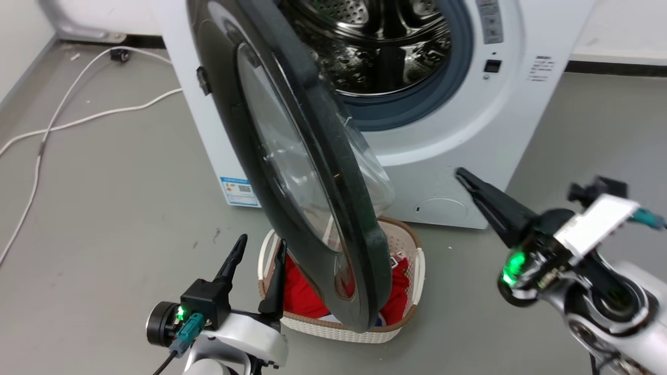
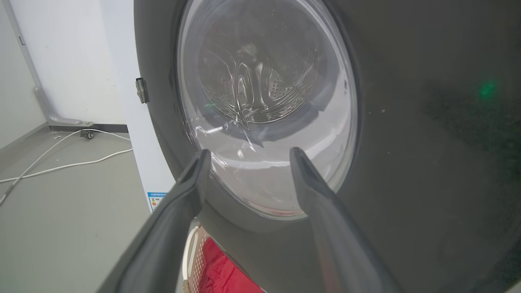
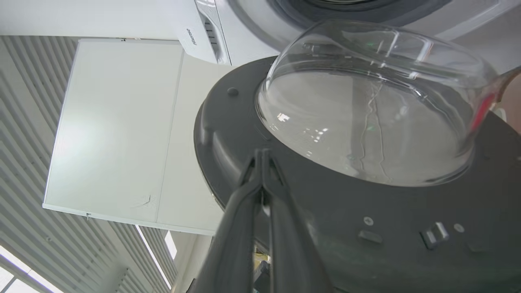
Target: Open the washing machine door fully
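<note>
The left end effector (image 1: 259, 259), fingers apart, points at the outer face of the washing machine door (image 1: 365, 250) just ahead, a cream basket (image 1: 419, 271) beside its right finger. The right end effector (image 1: 461, 174), fingers together on nothing, points toward the door's inner side; beyond it stands the washing machine (image 1: 469, 130), door swung partway out.

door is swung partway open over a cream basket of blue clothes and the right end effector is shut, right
Not quite: the clothes in the basket are red, not blue; the head view shows it. The washing machine door does hang partway open over the basket, and the right end effector is shut.
</note>
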Robot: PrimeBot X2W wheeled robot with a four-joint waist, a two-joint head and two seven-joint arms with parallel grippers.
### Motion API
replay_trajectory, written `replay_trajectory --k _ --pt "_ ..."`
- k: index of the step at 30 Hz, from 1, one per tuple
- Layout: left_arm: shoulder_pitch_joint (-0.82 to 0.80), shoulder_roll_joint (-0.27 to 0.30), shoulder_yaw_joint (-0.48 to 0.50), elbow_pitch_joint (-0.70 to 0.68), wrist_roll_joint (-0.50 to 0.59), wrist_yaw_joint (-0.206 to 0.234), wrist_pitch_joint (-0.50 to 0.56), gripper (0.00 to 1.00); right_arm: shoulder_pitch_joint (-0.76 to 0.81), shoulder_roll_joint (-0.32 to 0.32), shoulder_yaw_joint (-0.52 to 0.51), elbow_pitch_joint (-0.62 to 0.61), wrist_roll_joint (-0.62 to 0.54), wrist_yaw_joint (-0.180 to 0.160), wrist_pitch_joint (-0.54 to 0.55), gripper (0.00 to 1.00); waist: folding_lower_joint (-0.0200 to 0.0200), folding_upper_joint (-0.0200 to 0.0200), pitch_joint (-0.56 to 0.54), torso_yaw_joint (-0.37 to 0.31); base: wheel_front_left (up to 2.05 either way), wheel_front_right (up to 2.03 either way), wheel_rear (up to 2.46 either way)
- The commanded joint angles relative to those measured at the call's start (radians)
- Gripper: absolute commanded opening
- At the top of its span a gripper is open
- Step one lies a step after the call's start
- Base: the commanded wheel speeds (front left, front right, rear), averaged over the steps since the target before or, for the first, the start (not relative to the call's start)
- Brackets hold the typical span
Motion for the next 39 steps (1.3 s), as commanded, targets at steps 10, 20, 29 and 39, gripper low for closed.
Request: replay_trajectory --k 10,20,29,39 --pt "0.055 0.02 0.038 0.016 -0.014 0.009 -0.003 1.0 0.252 -0.058 -0.095 0.049 -0.269 0.003 -0.154 0.82 0.0001 0.0 -0.053 -0.078 0.0 0.0 0.0" --pt "0.063 0.034 0.056 0.025 -0.01 0.016 -0.003 1.0 0.419 0.064 -0.407 0.274 -0.799 0.003 -0.156 1.0 0.0001 0.0 -0.065 -0.114 0.0 0.0 0.0" --pt "0.055 0.04 0.061 0.022 0.0 0.027 -0.003 1.0 0.528 0.297 -0.8 0.268 -1.596 0.002 -0.157 1.0 0.0001 0.0 -0.073 -0.128 0.0 0.0 0.0" --pt "0.041 0.045 0.065 0.018 0.005 0.038 -0.003 1.0 0.668 0.536 -0.959 -0.044 -2.132 0.001 0.005 1.0 0.0001 0.0 -0.068 -0.127 0.0 0.0 0.0"
